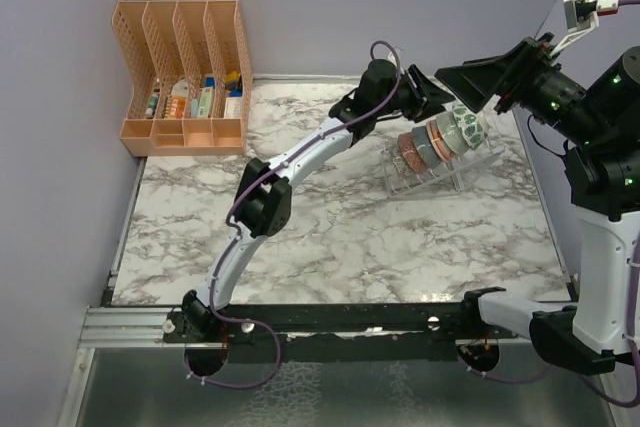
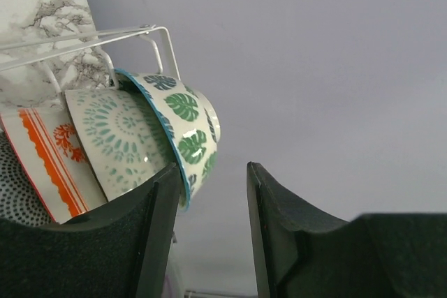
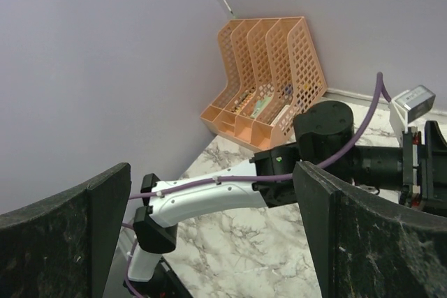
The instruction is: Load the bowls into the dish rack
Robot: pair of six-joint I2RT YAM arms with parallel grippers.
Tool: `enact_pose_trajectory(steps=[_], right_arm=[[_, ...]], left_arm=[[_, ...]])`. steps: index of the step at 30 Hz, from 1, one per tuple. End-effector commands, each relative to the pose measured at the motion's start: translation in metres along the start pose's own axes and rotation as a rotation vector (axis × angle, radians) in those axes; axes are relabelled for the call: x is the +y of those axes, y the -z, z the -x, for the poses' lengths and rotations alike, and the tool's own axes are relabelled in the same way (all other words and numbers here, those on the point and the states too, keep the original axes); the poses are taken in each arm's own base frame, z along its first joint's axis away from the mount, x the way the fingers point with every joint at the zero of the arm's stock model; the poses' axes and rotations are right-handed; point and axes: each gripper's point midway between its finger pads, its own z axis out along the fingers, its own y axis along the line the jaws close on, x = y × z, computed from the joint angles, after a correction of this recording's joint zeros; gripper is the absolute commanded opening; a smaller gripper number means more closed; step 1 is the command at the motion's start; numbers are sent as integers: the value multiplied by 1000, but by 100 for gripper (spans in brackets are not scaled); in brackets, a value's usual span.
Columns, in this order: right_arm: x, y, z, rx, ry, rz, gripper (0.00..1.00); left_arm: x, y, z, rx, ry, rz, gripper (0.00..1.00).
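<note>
Several bowls stand on edge in a row in the clear dish rack [image 1: 430,180] at the back right. The green-blue leaf print bowl [image 1: 470,127] is at the far end of the row. In the left wrist view the leaf print bowl [image 2: 185,120] leans on the pale green-grey bowl [image 2: 122,134], then the orange-red bowl [image 2: 49,158] and the dark speckled bowl [image 2: 8,197], under the rack's wire [image 2: 105,36]. My left gripper [image 2: 213,193] is open, its left finger beside the leaf bowl's rim; it shows in the top view [image 1: 432,99] too. My right gripper [image 3: 209,169] is open and empty, raised above the rack [image 1: 465,77].
An orange plastic file organiser [image 1: 185,77] with small items stands at the back left corner, also in the right wrist view [image 3: 269,82]. Purple walls close in the back and sides. The left arm [image 3: 216,193] stretches across the marble table [image 1: 330,237].
</note>
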Motion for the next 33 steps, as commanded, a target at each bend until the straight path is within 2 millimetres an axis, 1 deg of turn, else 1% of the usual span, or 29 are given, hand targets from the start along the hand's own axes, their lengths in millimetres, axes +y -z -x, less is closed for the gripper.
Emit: enact_pose_trajectory(steps=[1,11,13,15,19,22,28,33], right_arm=[[5,4,3,-16,17,19,100],[3,4,0,-8,14,17,100],[3,3,-1,-4,12,18,100],[3,2,-1,-1,11,20,100],[2,1,-1,1,12,21,100],[2,0,-1,1,11,20,100],[2,1,-1,0,14,20,100],[2,1,-1,0,16,21,100]], left_arm=[[-45,33,9,-26,-128,-26,46],[-13,46,8,-33,-208,102,51],[-8,46,8,-35,-213,118,55],[-5,45,8,-30,-212,121,56],[-3,42,5,-24,-210,120,57],[-2,39,3,-18,-208,115,64],[1,32,-3,-2,-205,113,65],[-2,27,-7,4,-206,96,68]])
